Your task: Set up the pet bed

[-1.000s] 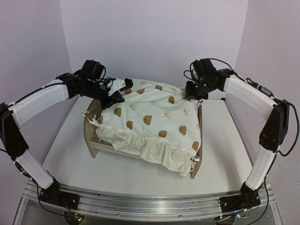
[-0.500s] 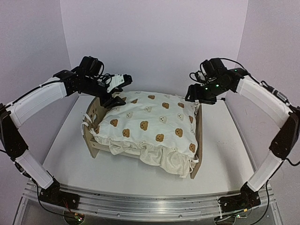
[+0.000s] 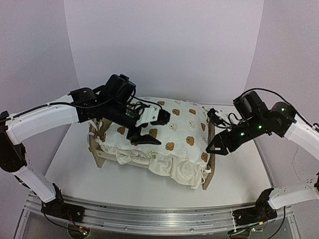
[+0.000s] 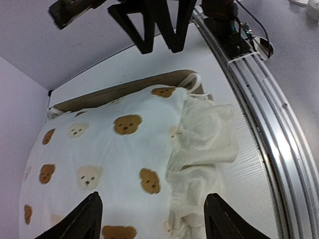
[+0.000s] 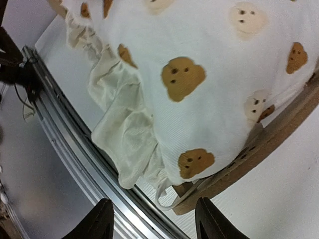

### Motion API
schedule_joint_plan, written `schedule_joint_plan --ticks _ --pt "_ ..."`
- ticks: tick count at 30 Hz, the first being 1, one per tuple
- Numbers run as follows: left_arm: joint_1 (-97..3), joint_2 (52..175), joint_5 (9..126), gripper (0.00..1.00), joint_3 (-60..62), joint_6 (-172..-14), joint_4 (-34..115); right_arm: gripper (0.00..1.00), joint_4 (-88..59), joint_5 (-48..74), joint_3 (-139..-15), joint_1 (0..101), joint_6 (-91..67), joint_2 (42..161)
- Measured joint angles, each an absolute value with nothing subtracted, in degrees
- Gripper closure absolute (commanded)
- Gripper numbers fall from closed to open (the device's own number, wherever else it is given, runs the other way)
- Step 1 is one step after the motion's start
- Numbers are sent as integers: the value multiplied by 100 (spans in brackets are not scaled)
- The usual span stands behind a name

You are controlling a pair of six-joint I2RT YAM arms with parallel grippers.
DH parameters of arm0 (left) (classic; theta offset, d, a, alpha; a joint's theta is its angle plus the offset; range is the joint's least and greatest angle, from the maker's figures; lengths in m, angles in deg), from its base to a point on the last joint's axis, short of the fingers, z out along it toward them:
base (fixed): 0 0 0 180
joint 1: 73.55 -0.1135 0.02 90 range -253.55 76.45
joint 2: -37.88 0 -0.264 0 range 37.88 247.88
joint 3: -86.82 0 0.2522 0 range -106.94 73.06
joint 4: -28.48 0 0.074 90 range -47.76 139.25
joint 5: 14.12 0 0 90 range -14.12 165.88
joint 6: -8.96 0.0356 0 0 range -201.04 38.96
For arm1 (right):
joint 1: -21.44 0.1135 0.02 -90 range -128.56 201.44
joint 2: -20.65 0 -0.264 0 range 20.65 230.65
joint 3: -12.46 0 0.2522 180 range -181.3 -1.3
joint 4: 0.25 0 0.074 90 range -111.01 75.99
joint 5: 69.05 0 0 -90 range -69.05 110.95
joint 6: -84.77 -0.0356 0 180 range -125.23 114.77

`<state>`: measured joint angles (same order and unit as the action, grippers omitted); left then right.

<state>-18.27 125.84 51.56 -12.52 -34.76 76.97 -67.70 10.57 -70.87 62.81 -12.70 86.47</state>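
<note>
The pet bed (image 3: 209,149) is a light-wood frame standing mid-table. A cream bear-print duvet (image 3: 174,127) lies spread over it, its ruffled edge (image 3: 174,167) spilling over the near side. My left gripper (image 3: 152,128) hovers open just above the duvet's left half; the left wrist view shows the duvet (image 4: 114,149) between the spread fingers (image 4: 75,219), untouched. Open as well, my right gripper (image 3: 215,146) hangs beside the right end board (image 5: 279,134), and a tie string loop (image 5: 169,199) dangles off that corner. Neither gripper holds anything.
An aluminium rail (image 3: 159,216) runs along the table's near edge, close under the ruffle (image 5: 119,119). Walls close in on the left, back and right. White tabletop (image 3: 70,164) shows at the bed's left and front.
Both grippers opened and let go of the duvet, which settled flat on the bed. The left arm swung right over the duvet. The right arm moved toward the bed's near right corner.
</note>
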Motion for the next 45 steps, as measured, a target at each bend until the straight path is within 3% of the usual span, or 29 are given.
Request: schedule_joint_plan --ticks 7,12,25,31,36,40,45 --pt "-754 12954 4887 25 -406 -3081 6892 57 -6778 929 -6479 6654 596 8276" --pt "-547 13375 4858 25 -112 -2981 6261 62 -6789 883 -5986 6655 1688 8167" --pt "-550 13902 5520 26 662 -2696 4349 62 -6340 866 -5416 6805 3119 7852" --pt "-551 13985 5917 65 871 -2662 3678 66 -6140 897 -5299 6810 3465 8156" --pt "-550 13985 6132 98 912 -2719 3493 81 -5892 1049 -5213 6810 3418 8257" --pt "-550 13961 6169 100 925 -2784 3449 98 -5674 1274 -5216 6810 3103 8382" --pt "-591 13742 6223 100 1010 -2973 3418 100 -5607 1727 -5425 6814 2564 8630"
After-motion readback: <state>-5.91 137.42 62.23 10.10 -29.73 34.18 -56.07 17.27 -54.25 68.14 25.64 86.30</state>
